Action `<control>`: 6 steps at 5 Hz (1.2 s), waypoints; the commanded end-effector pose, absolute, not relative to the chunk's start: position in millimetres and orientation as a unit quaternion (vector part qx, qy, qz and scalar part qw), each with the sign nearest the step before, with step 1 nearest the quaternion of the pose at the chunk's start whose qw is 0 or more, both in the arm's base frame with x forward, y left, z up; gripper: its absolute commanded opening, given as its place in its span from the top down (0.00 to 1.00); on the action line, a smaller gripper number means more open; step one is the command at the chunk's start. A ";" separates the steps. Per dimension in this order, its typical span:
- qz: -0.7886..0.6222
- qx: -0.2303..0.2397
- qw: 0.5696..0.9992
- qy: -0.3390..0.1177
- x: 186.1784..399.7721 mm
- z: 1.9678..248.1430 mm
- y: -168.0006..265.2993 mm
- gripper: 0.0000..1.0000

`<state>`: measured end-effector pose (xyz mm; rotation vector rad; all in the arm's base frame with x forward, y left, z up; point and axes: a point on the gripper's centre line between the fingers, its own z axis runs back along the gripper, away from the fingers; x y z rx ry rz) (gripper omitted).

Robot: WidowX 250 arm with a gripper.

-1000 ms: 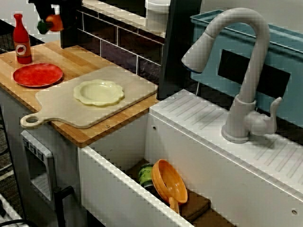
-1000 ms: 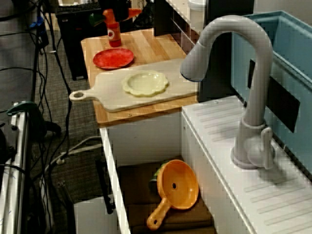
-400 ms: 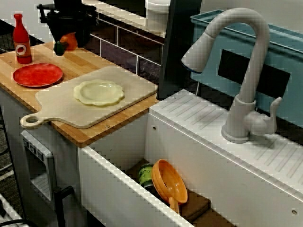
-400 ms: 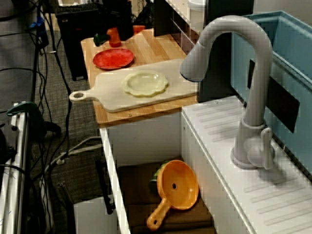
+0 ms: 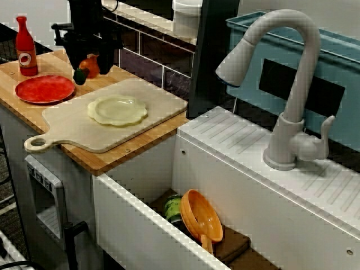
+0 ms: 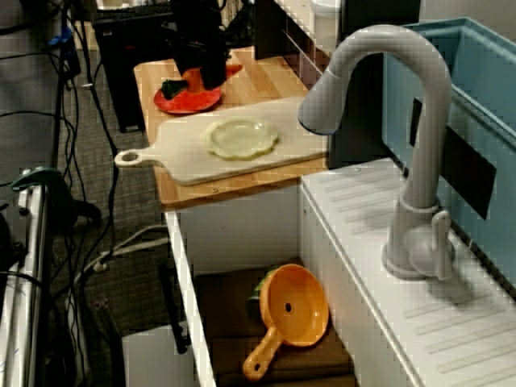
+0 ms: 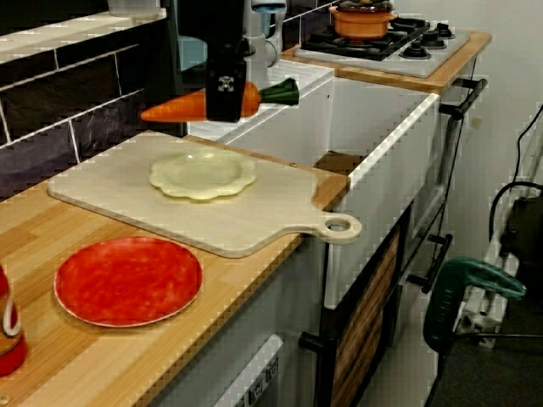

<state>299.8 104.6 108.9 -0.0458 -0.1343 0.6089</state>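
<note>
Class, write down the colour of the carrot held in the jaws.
The carrot is orange, green-topped; clearest in the side view.

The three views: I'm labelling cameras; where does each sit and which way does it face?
Sink-front view: high, looks across the board to the tiled wall; gripper holds a carrot.
Tap-side view: high behind the tap, looks along the counter toward the floor; gripper shows.
Counter-end view: low, looks back toward the stove; gripper shows.
All share the carrot and pale plate.
</note>
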 end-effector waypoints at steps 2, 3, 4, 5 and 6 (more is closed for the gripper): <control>0.314 0.001 0.946 -0.080 313.0 78.1 95.8 1.00; 0.314 0.013 0.946 -0.084 314.7 65.7 94.3 1.00; 0.317 0.023 0.944 -0.086 315.9 57.0 93.0 1.00; 0.320 0.032 0.944 -0.074 318.1 57.4 96.8 0.00; 0.328 0.023 0.942 -0.068 318.2 64.9 103.0 0.00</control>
